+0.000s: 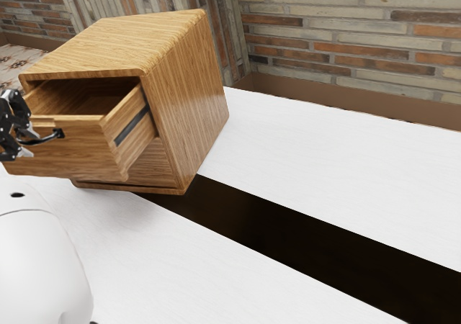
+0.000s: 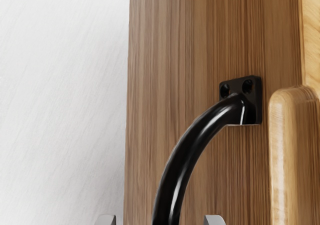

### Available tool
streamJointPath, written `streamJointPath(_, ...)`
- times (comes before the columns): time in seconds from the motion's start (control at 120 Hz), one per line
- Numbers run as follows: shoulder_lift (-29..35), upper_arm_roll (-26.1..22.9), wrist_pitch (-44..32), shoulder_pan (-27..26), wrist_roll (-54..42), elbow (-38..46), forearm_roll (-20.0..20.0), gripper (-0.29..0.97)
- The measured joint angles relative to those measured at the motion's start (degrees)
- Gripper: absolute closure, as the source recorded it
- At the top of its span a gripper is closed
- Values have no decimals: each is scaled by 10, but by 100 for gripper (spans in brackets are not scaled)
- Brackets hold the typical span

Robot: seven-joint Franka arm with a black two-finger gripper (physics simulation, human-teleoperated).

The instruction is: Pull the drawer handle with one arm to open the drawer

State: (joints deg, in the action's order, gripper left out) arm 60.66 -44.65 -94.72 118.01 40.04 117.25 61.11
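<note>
Pincer [image 1: 16, 133] at the exterior view's left is straddling the black handle [image 2: 192, 150] of the wooden drawer [image 1: 79, 140], its fingertips [image 2: 106, 219] standing apart on either side of the bar and, judging by the wrist view, touching neither flank. The drawer is projecting well out of the cabinet [image 1: 180, 86], which is sitting on the white table [image 1: 338, 165] at the edge of a dark gap [image 1: 288, 237] between two slabs. With nothing clamping the bar, a pull drifting off the drawer's line is likely to let the handle slide out from between the fingers. A hard tug is also risking dragging or tipping the cabinet toward the gap, or running the drawer off its rails.
</note>
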Motion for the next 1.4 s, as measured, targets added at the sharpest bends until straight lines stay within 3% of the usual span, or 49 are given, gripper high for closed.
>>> streamJointPath(1.4, 42, 64, 11, -52, 10, 81, -38, 51)
